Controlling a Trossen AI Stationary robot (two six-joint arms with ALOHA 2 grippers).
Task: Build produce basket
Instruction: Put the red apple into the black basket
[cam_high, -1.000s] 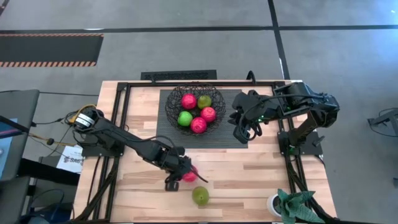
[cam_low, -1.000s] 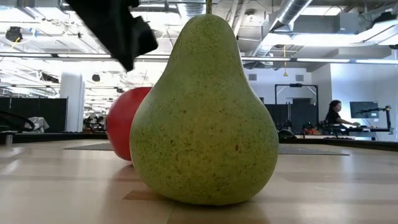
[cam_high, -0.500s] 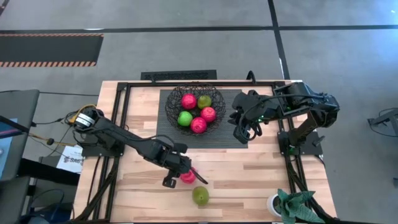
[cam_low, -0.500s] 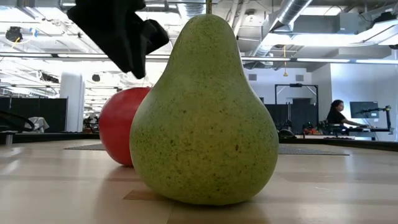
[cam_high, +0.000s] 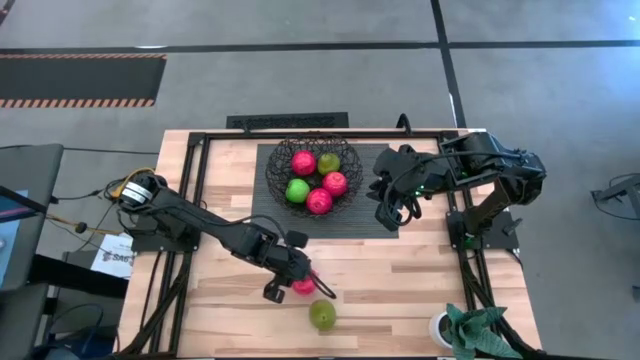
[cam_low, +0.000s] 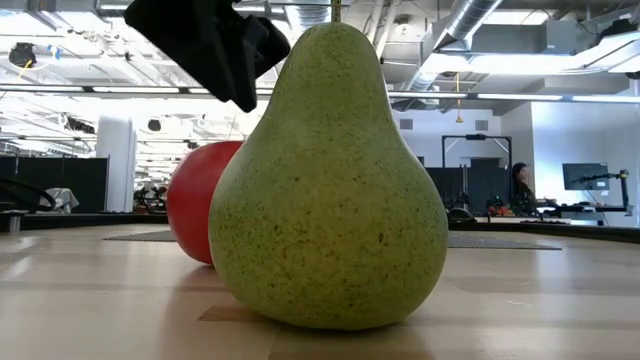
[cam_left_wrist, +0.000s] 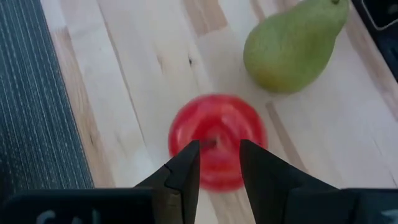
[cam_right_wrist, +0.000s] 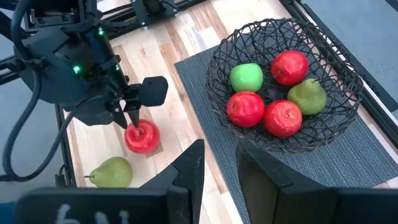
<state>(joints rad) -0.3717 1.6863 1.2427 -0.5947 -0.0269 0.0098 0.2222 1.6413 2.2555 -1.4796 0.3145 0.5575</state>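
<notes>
A red apple (cam_high: 303, 287) and a green pear (cam_high: 322, 315) rest on the wooden table near its front edge. The pear (cam_low: 330, 180) stands upright on its base and hides part of the apple (cam_low: 195, 205). My left gripper (cam_left_wrist: 219, 168) is open and points steeply down over the apple (cam_left_wrist: 217, 140), a finger on either side of the stem. The black wire basket (cam_high: 272, 170) sits on a dark mat and holds several red and green fruits. My right gripper (cam_right_wrist: 219, 155) hangs open and empty, raised to the basket's right (cam_high: 388, 212). My left gripper's fingers (cam_left_wrist: 186, 171) come from above at the apple's top around the stem (cam_left_wrist: 211, 142). In the low view the one fingertip that shows (cam_low: 245, 100) ends a little above the apple. The pear hides the rest, so I cannot tell whether it touches.
The dark ribbed mat (cam_high: 370, 220) lies under the basket at the table's far middle. A potted plant (cam_high: 468, 328) stands at the near right corner. Black frame rails (cam_high: 195, 200) run along the table's sides. Bare wood lies between mat and fruit. A person (cam_low: 520, 185) sits far off.
My left gripper has rolled about its own pointing line while staying over the apple. The apple has shifted slightly toward the table's left edge and partly toward the front. The pear has kept still.
</notes>
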